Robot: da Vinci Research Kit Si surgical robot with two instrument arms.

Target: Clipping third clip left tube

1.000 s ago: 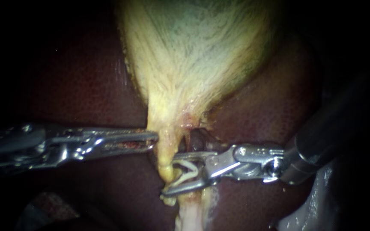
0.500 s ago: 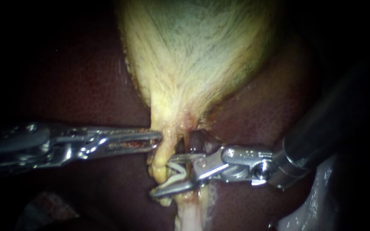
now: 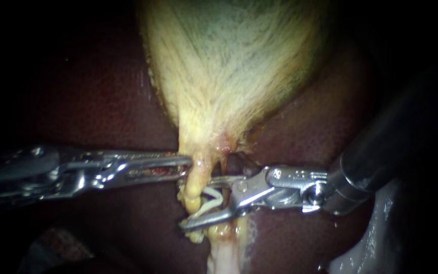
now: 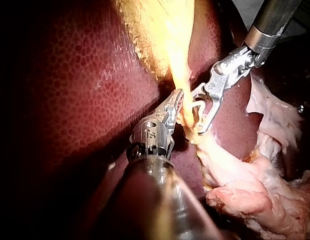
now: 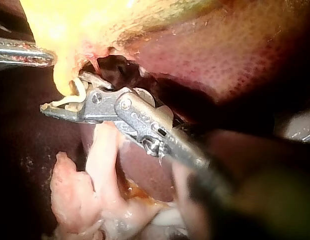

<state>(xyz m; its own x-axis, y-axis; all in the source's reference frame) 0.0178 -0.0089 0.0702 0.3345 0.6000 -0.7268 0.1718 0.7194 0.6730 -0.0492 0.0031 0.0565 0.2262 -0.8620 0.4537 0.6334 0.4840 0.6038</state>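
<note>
Two tools meet at the left tube [image 3: 192,189]. The tool of the right instrument [image 3: 197,203] stands wide, with a white clip [image 3: 213,198] seated between its jaws, which straddle the tube. The tool of the left instrument [image 3: 183,165] is closed narrow on the neck of the gallbladder [image 3: 229,66], just farther up. The tube looks soft, wet, slippery and easily torn, so I would take it squarely across its bare yellow stretch, clear of the dark liver [image 3: 102,101]. The mark "IS" is legible on the wrist of the left instrument.

Behind everything I see the dark red, finely mottled liver surface [image 3: 92,106], lit at the middle (my lamp's reach is short) and fading into black at the edges.
</note>
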